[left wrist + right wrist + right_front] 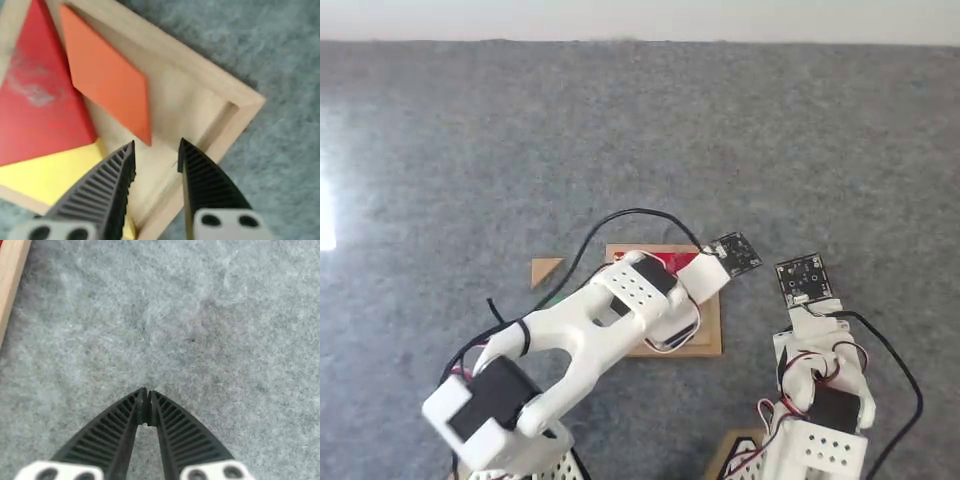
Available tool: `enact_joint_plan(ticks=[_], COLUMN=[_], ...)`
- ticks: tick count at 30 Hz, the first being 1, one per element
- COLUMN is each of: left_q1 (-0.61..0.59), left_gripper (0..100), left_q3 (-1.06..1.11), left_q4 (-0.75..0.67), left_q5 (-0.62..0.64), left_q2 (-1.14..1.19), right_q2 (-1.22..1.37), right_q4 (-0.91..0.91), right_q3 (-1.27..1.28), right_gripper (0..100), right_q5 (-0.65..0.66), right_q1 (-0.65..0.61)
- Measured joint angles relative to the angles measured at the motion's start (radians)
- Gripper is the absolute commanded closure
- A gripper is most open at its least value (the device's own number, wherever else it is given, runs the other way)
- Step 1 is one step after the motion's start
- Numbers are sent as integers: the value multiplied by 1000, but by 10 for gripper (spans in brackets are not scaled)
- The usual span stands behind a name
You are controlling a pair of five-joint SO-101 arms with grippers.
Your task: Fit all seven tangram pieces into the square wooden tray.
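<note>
Lying in one tray point(200, 72), three pieces point(107, 82)

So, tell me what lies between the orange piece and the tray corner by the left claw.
Nothing: the left wrist view shows bare tray floor between the orange piece and the tray corner by the open left claw.
</note>
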Motion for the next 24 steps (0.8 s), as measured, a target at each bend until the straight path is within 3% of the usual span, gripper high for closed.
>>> enact_joint_plan(ticks=[24], left_q1=[0], left_gripper=[867], left_q3=[-338], left_q4=[69], left_q5=[15], left_q2=[242], right_q2=[0], right_q4=[0], right_q3=[0], right_gripper=[982], right_q5=[0], right_q1=[0])
